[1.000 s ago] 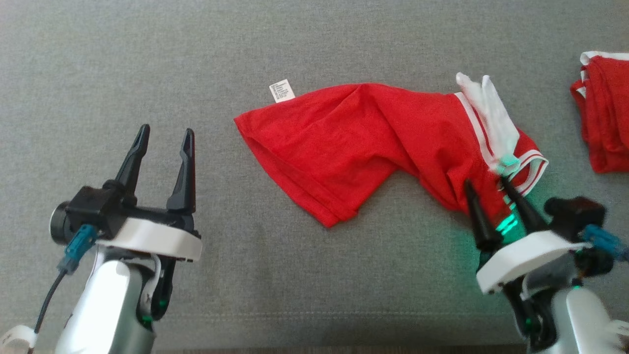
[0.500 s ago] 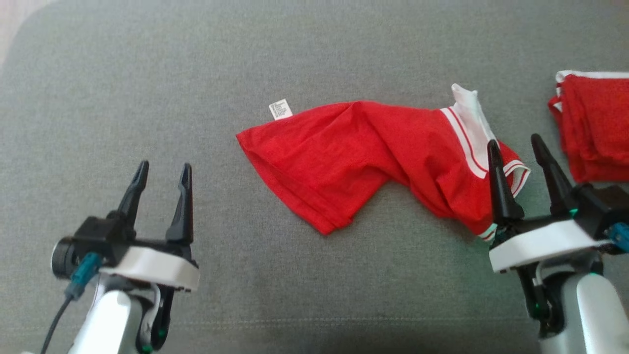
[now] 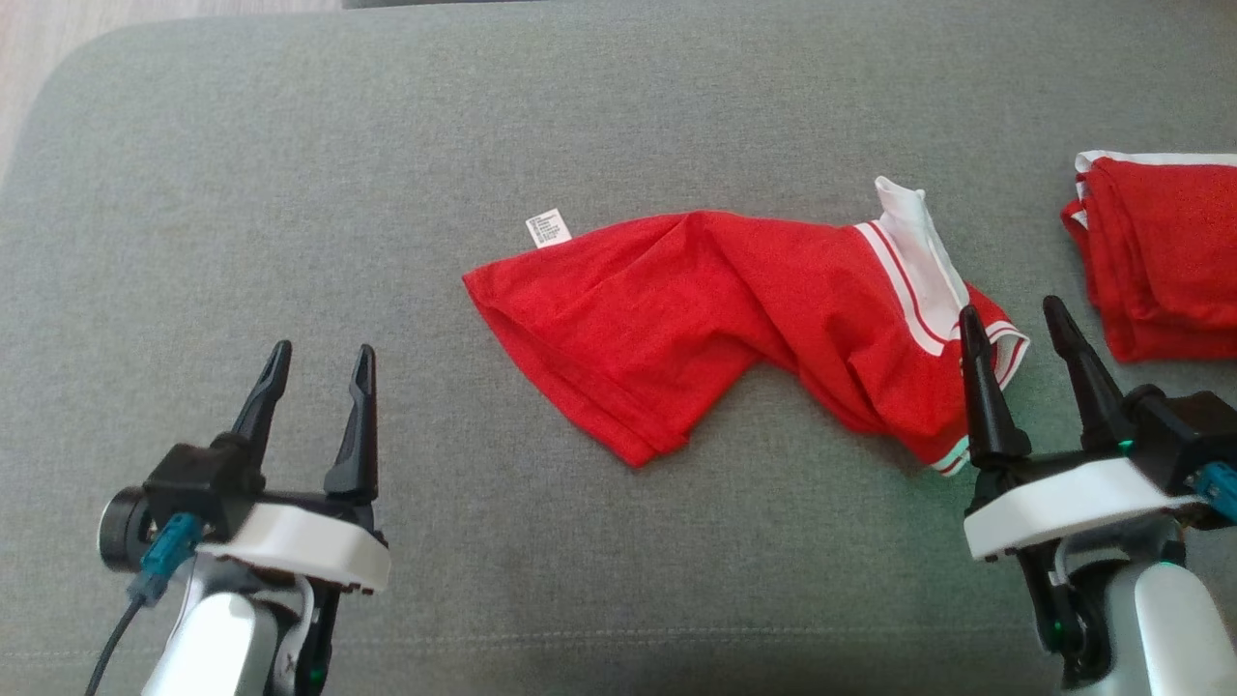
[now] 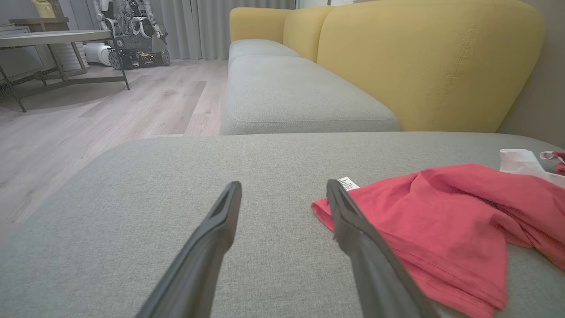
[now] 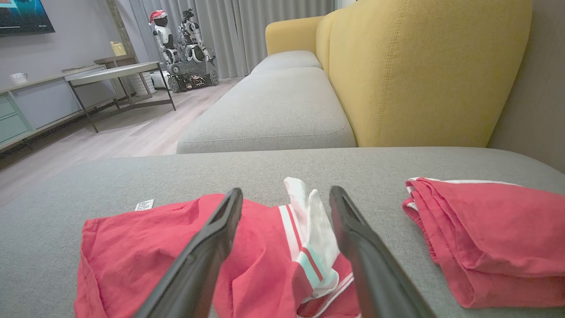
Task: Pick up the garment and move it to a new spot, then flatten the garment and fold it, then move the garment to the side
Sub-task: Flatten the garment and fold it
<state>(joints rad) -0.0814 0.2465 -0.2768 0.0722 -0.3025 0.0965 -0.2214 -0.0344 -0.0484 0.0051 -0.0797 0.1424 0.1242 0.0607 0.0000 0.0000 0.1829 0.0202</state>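
**Left pincer** [image 3: 322,350] — fingers standing moderately apart, gripping nothing and touching nothing. It is hanging over bare cushion [image 3: 290,174], well to the left of the garment.

**Right pincer** [image 3: 1011,307] — fingers parted about as far, holding nothing. It is sitting at the garment's right end, its two fingers flanking the white trim in the right wrist view. Whether a fingertip is touching cloth I cannot tell.

**Garment** [image 3: 676,319]: red knit, soft and matte, lying crumpled in a long slanted band across the cushion's middle, between the two pincers. A stitched hem is showing at the lower left corner, and folds are running diagonally through the middle.

**Trim** [image 3: 918,256]: white band with thin red stripes, sticking up at the garment's right end.

**Label** [image 3: 548,228]: small white printed rectangle, poking out at the garment's upper left edge.

**Pile** [image 3: 1160,261]: a second red cloth with white edging, folded, lying apart at the far right.

**Cushion**: grey woven upholstery with a rounded corner.

**Sofa** [image 5: 419,66]: yellow back and grey seats, standing behind.
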